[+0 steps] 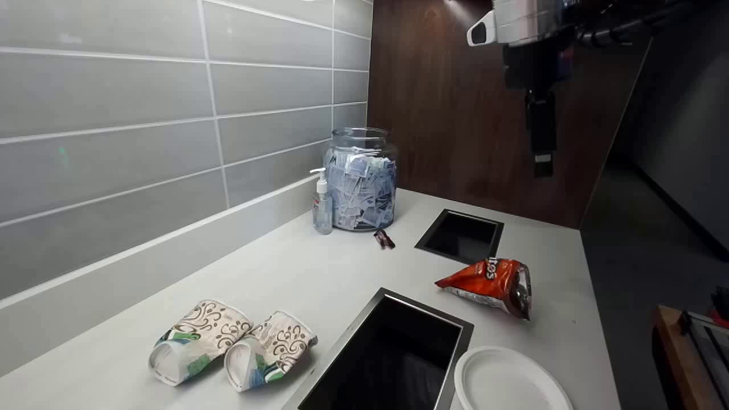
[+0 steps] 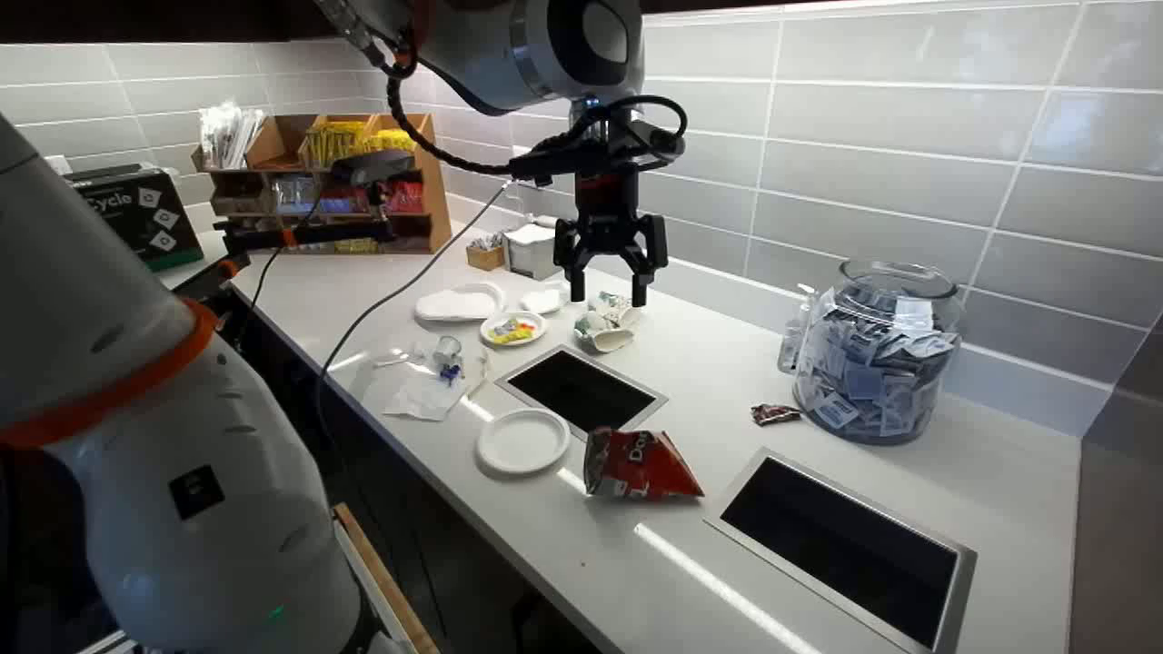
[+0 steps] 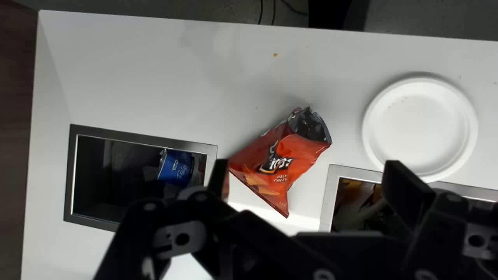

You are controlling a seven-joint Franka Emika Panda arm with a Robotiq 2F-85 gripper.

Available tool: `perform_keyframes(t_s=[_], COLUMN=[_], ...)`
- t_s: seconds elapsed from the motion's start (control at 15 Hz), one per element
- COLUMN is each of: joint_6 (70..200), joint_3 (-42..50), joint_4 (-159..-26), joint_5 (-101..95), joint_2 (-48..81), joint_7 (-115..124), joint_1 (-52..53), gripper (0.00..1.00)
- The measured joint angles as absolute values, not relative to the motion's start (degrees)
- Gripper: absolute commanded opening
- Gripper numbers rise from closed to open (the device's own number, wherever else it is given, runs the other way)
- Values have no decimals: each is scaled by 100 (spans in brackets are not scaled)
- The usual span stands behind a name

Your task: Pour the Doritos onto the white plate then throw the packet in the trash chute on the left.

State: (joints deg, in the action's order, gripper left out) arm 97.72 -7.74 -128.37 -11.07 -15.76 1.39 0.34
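Observation:
The red Doritos packet (image 1: 484, 282) lies on its side on the counter and shows in both exterior views (image 2: 641, 465). In the wrist view the packet (image 3: 268, 165) has its torn mouth facing up and right; its dark inside shows no chips. The round white plate (image 2: 523, 442) lies beside it with a few tiny specks (image 3: 420, 124). Two dark metal-framed openings sit in the counter: the left chute (image 3: 144, 139), with a blue wrapper inside, and the right chute (image 3: 329, 202). My gripper (image 2: 609, 292) is open and empty, well above the counter and the packet (image 3: 310, 170).
A glass jar of sachets (image 1: 364, 188) and a pump bottle (image 1: 322, 208) stand by the tiled wall. A small brown wrapper (image 2: 775, 414) lies near the jar. Crumpled paper cups (image 1: 208, 336), other plates (image 2: 459, 302) and a wooden rack (image 2: 436, 182) are further along.

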Motion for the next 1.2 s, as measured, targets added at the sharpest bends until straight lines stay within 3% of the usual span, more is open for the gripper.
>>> perform_keyframes(t_s=[0.93, 1.2], joint_6=[9815, 11000], joint_3=[-726, -677], joint_4=[-12880, -13332], joint_5=[-1101, -1101], joint_2=[-1573, -1622], joint_7=[304, 963], joint_1=[55, 53], gripper=[100, 100])
